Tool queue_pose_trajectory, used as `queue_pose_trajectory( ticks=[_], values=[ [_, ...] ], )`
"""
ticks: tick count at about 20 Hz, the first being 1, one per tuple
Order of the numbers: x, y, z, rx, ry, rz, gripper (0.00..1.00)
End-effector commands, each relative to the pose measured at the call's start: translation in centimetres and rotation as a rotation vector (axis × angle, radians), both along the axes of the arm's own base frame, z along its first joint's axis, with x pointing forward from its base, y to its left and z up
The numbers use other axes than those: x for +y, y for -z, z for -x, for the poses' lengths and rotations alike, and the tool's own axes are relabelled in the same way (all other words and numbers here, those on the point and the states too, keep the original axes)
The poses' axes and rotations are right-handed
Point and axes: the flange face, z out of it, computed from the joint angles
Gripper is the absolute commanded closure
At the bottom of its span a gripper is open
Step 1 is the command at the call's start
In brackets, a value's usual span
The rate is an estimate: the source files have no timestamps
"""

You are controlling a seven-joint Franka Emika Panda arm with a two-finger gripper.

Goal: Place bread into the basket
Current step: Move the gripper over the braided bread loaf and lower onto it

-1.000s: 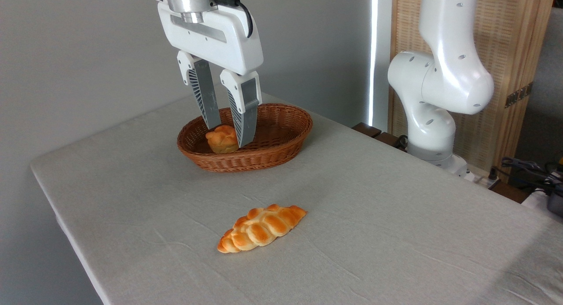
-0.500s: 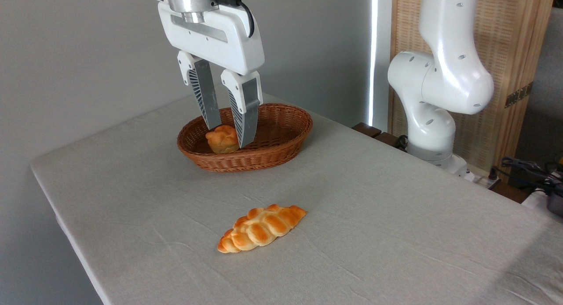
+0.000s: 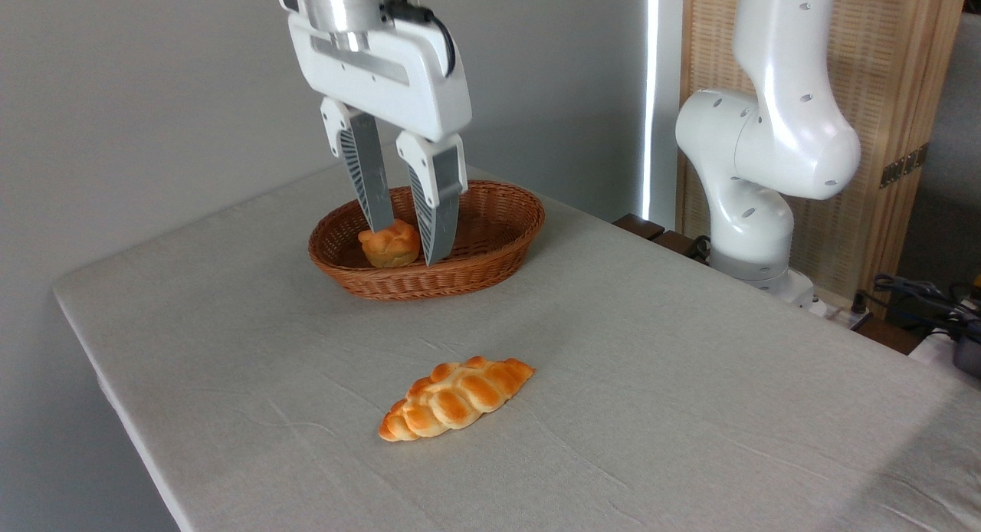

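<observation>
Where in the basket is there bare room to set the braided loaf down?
The basket's right half is bare wicker. Its left half is crowded: the small round bun lies there, with the open gripper hanging over it. The bread lies on the table, apart from everything else.

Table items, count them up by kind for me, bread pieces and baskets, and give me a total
Braided loaf: 1, lying on the table
Round bun: 1, inside the basket
Wicker basket: 1
Total: 3 things, 2 of them bread
</observation>
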Motion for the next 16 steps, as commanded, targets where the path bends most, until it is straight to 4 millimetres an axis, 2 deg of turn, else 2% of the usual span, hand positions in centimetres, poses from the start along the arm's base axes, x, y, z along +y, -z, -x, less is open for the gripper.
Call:
queue_pose_trajectory(
  ticks=[1,5,9,11,16],
  values=[
    [0.3,3.3,3.0,-0.042,0.045,0.011,0.0],
    [0.0,7.5,3.6,-0.026,0.11,0.0,0.0],
    [0.0,13.1,3.9,-0.062,0.129,-0.005,0.0],
    [-0.6,14.0,3.9,-0.058,0.146,-0.005,0.0],
    [-0.4,15.1,3.5,-0.052,0.191,-0.008,0.0]
  ],
)
